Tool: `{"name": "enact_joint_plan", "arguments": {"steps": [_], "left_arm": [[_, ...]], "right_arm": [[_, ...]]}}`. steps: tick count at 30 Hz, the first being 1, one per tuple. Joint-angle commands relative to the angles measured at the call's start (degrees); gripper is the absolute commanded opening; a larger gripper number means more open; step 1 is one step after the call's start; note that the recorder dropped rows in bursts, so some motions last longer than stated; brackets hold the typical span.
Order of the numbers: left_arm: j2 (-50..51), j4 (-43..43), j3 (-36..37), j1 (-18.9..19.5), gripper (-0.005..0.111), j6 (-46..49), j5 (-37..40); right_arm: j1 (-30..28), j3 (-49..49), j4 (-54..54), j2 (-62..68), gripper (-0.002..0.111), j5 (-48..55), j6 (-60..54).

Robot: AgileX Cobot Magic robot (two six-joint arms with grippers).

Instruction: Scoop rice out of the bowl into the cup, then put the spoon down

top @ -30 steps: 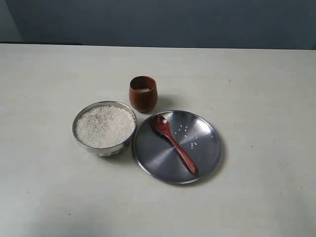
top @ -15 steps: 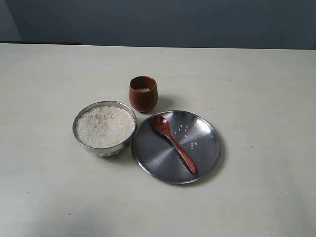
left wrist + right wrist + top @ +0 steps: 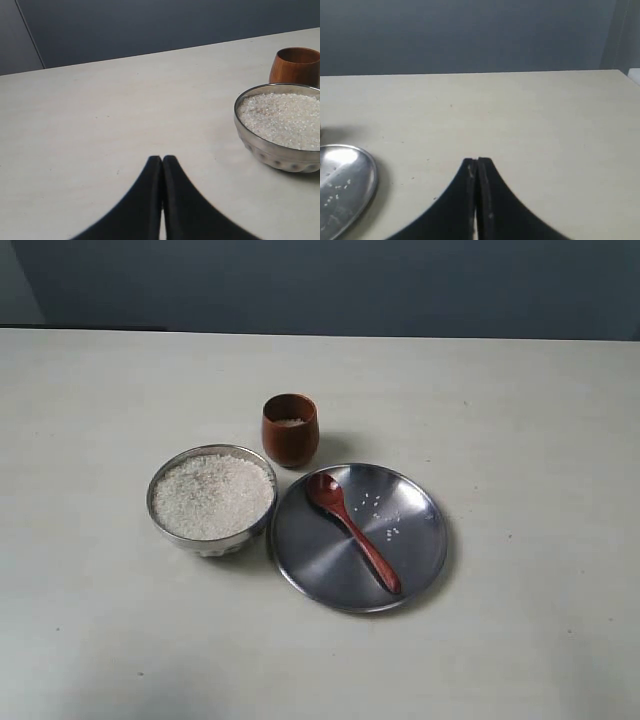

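A shiny steel bowl (image 3: 160, 515) (image 3: 260, 147) heaped with white rice (image 3: 211, 496) (image 3: 282, 119) stands left of centre. Behind it, to the right, is the reddish-brown cup (image 3: 290, 430) (image 3: 295, 65), with a little rice inside. The reddish-brown spoon (image 3: 352, 530) lies on a flat steel plate (image 3: 415, 565) (image 3: 340, 185), its oval end toward the cup. Stray grains dot the plate beside it. Neither gripper shows in the exterior view. My left gripper (image 3: 162, 159) is shut and empty over bare table, apart from the bowl. My right gripper (image 3: 477, 160) is shut and empty, off to the plate's side.
The pale table (image 3: 520, 410) stretches around the dishes, with its far edge against a dark blue-grey wall (image 3: 320, 280). The plate touches or nearly touches the bowl.
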Motion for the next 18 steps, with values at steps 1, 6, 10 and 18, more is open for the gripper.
{"name": "enact_joint_plan", "arguments": {"steps": [1, 6, 10, 18], "left_arm": [[-0.2, 0.2, 0.2, 0.1, 0.000, -0.2, -0.1], [-0.2, 0.2, 0.2, 0.1, 0.000, -0.2, -0.3], [-0.2, 0.2, 0.2, 0.1, 0.000, -0.2, -0.3], [-0.2, 0.2, 0.2, 0.1, 0.000, -0.2, -0.3]], "right_arm": [[-0.3, 0.2, 0.1, -0.2, -0.001, -0.5, -1.6], [-0.3, 0.5, -0.2, -0.2, -0.001, 0.1, -0.8], [-0.3, 0.5, -1.5, -0.2, -0.001, 0.0, -0.9], [-0.3, 0.5, -2.7, -0.2, -0.001, 0.3, -0.9]]}}
